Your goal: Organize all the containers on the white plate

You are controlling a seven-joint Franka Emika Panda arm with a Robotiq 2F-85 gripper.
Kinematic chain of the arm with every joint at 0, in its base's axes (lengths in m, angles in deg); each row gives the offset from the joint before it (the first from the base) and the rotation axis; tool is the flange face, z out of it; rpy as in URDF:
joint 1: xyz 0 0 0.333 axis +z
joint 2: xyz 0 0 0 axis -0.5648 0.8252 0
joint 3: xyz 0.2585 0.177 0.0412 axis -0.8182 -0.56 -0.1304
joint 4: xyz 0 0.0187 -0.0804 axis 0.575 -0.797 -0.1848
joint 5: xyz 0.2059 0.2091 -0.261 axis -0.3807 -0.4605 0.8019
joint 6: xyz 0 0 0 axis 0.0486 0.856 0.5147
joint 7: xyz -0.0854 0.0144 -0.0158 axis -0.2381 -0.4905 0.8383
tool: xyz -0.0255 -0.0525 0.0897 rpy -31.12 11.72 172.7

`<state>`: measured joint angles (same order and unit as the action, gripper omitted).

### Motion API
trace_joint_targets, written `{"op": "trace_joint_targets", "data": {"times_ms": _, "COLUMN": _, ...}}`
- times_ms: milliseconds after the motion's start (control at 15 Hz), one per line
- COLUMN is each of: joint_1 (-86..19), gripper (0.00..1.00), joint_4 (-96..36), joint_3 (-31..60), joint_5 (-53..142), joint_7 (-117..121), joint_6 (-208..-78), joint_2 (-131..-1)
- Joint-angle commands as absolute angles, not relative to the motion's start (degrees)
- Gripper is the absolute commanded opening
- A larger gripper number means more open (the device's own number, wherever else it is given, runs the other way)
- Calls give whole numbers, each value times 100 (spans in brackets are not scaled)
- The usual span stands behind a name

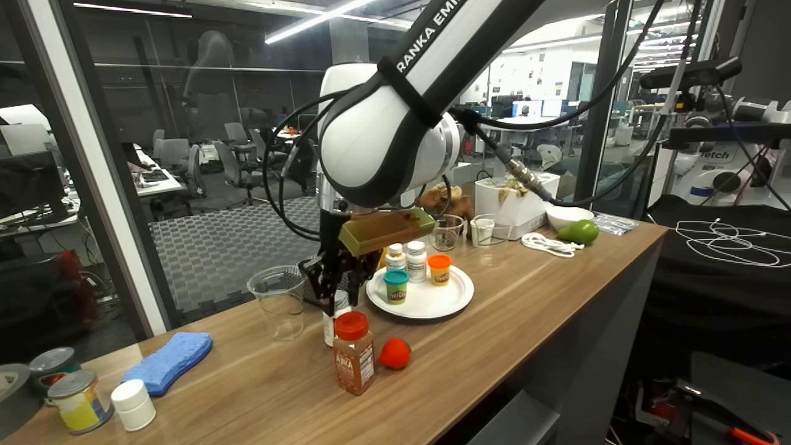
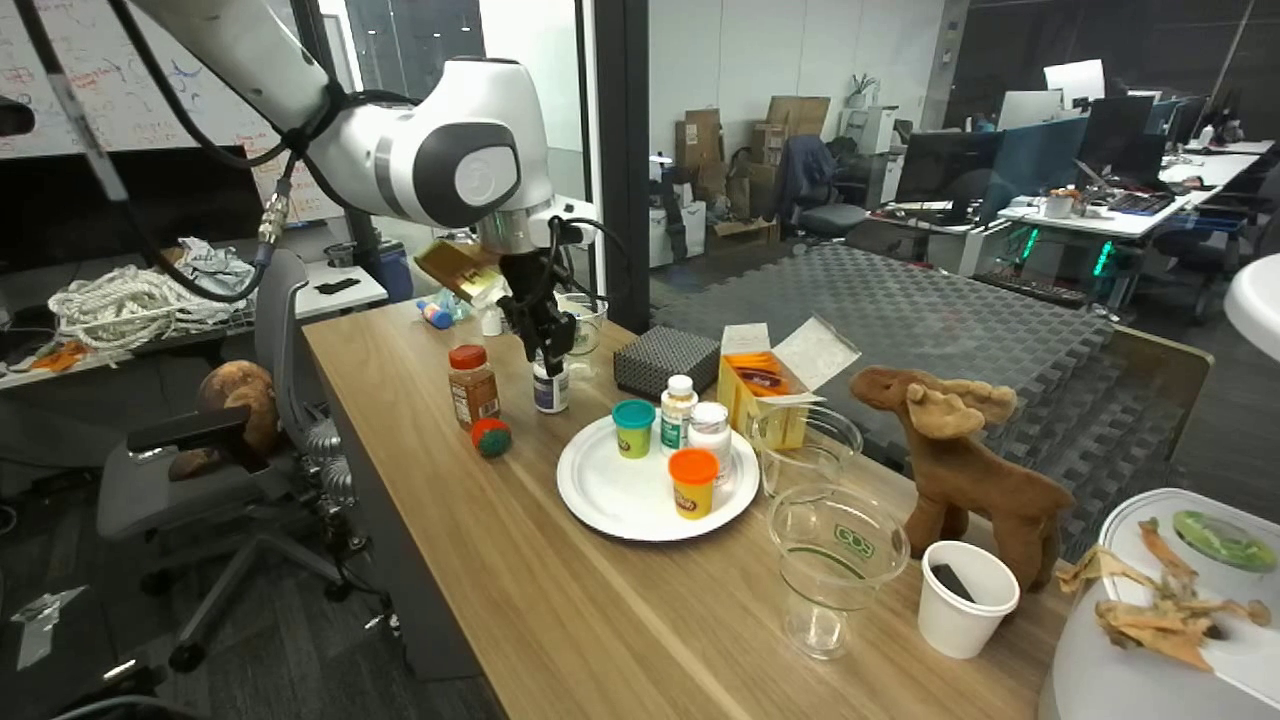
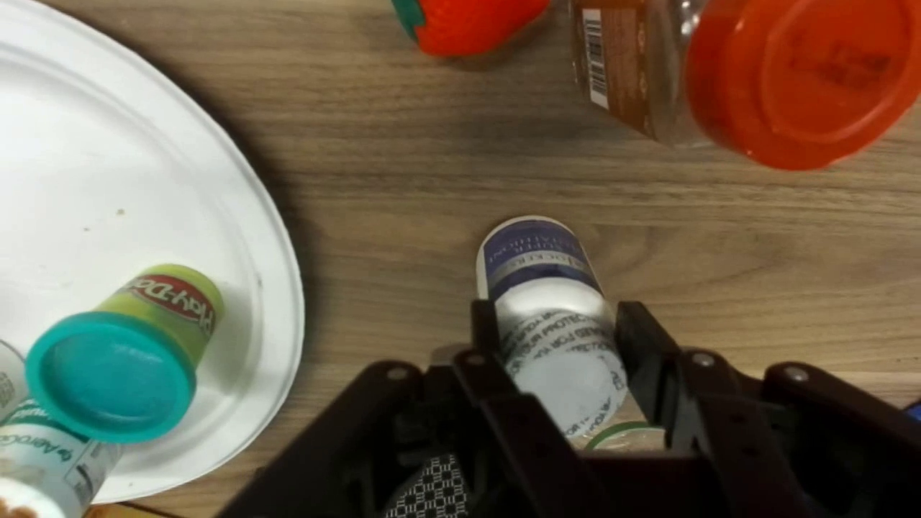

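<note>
Wood-grain counter (image 1: 247, 383): by remote, I have the gripper (image 3: 554, 316) narrow, clasping the upright blue-labelled bottle (image 2: 550, 392) by its top, near the white plate (image 2: 605, 485), which bears four containers (image 2: 634, 432).

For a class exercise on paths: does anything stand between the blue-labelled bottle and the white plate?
Nothing visible does: only wooden tabletop lies between the blue-labelled bottle and white plate; the strawberry sits off to one side.
</note>
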<state>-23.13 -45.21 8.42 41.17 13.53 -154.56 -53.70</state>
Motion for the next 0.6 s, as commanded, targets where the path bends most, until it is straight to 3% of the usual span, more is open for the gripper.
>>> {"op": "trace_joint_targets", "data": {"times_ms": 0, "joint_1": -2260, "gripper": 24, "joint_4": -4512, "joint_3": 874, "joint_5": 4193, "joint_7": 1349, "joint_6": -15485, "joint_2": -5479}}
{"op": "trace_joint_targets", "data": {"times_ms": 533, "joint_1": -1997, "gripper": 21, "joint_4": -4799, "joint_3": 1257, "joint_5": 4884, "joint_7": 1881, "joint_6": -15578, "joint_2": -6146}}
